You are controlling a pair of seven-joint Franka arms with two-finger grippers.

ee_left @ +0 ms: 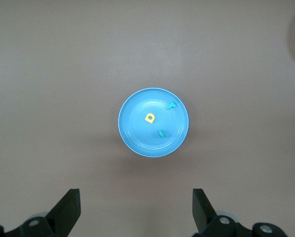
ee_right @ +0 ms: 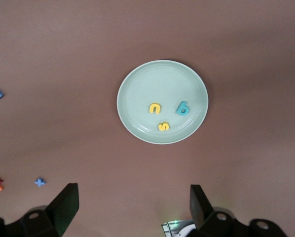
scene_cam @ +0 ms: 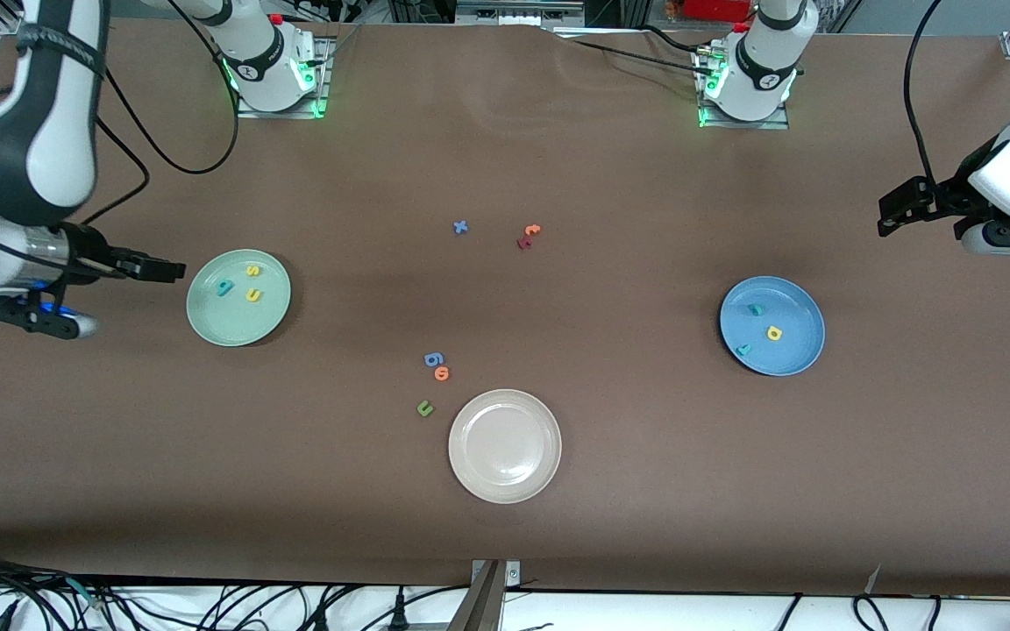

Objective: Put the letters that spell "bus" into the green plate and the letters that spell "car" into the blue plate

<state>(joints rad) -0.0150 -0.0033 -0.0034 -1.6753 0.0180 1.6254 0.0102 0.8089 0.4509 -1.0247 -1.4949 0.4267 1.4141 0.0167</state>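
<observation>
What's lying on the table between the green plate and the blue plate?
In the front view, no letter lies squarely between the green plate and the blue plate, only brown table.

Beige-white plate [scene_cam: 505, 446]; scattered stray letters [scene_cam: 434, 359]

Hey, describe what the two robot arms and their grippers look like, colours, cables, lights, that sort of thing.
Both arms are glossy white with dark grey to black joint bands. Their bases are bolted to metal plates and glow green. Black cables loop from the arms across the brown table. The left gripper and right gripper are black, each with two flat, wedge-shaped jaws, as both wrist views show. A blue light glows under the right wrist.
</observation>
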